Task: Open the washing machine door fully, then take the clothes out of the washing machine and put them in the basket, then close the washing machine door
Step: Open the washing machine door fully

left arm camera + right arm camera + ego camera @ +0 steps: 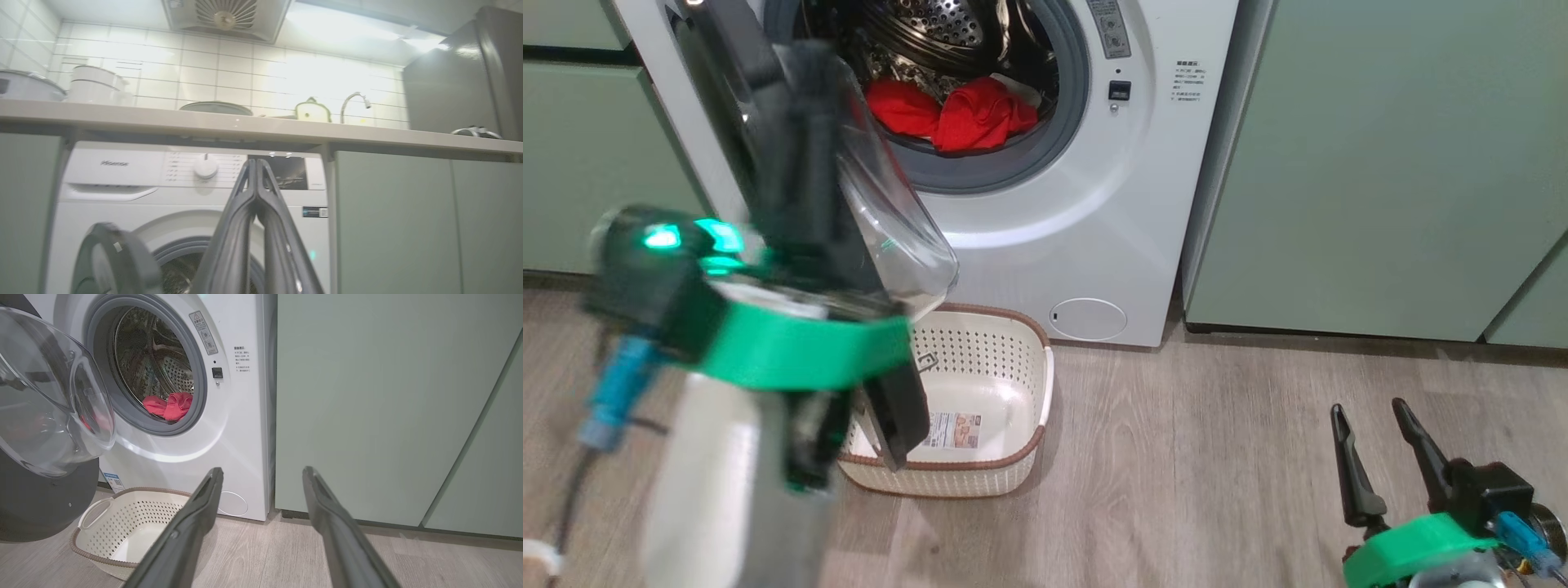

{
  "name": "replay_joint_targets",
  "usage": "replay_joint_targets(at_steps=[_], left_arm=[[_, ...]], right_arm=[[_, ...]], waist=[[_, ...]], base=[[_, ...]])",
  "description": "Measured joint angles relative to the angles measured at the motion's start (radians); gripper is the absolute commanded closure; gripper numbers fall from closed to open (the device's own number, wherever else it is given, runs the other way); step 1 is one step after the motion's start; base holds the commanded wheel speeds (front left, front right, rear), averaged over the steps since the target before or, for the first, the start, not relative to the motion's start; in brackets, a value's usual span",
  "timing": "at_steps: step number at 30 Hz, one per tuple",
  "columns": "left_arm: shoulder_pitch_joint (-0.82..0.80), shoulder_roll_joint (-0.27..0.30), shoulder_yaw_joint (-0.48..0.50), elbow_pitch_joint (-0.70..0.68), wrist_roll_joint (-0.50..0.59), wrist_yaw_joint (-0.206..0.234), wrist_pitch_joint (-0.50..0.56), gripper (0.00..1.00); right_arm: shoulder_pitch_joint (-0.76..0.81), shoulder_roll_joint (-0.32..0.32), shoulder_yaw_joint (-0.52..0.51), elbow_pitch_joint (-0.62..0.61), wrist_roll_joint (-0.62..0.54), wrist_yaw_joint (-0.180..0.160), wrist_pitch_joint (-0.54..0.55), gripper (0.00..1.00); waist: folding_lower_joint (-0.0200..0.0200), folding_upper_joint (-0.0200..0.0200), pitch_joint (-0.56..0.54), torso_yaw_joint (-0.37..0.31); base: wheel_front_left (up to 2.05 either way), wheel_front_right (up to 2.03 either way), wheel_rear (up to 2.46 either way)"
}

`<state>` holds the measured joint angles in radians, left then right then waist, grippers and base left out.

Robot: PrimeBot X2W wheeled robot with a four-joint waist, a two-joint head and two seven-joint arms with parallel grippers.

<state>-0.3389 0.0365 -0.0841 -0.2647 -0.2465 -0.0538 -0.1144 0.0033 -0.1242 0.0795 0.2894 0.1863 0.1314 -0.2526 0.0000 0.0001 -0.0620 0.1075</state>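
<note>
The white washing machine (1045,220) stands with its door (898,229) swung out to the left, the glass bowl facing the room. Red clothes (964,114) lie at the front of the steel drum, also in the right wrist view (169,406). The cream basket (947,482) sits on the floor below the door, holding nothing but a paper label. My left arm (800,351) rises blurred in front of the door. Its gripper (255,163) is shut on nothing and points up at the control panel. My right gripper (1370,407) is open, low over the floor at the right.
Pale green cabinets (1380,163) flank the machine on both sides. Bare wood floor (1217,474) lies between the basket and my right gripper. Above the machine runs a counter (245,126) with pots and a tap.
</note>
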Motion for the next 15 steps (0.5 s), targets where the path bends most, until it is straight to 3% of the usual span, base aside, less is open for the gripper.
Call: replay_joint_targets(at_steps=[5, 9, 15], left_arm=[[0.008, 0.000, -0.226, -0.057, 0.002, 0.012, 0.062, 1.00], [0.072, 0.002, -0.392, -0.017, 0.014, 0.009, 0.090, 1.00], [0.213, 0.016, -0.482, 0.164, 0.015, 0.002, 0.063, 1.00]], right_arm=[[0.000, 0.000, 0.000, 0.000, 0.000, 0.000, 0.000, 0.00], [0.000, 0.000, -0.001, 0.000, 0.002, 0.000, 0.000, 0.00], [0.000, 0.000, -0.011, 0.001, 0.002, 0.000, 0.000, 0.00]], waist=[[0.0000, 0.0000, 0.005, -0.002], [0.0000, 0.0000, 0.012, -0.004], [0.0000, 0.0000, 0.023, -0.008]], base=[[0.00, 0.00, 0.00], [0.00, 0.00, 0.00], [0.00, 0.00, 0.00]])
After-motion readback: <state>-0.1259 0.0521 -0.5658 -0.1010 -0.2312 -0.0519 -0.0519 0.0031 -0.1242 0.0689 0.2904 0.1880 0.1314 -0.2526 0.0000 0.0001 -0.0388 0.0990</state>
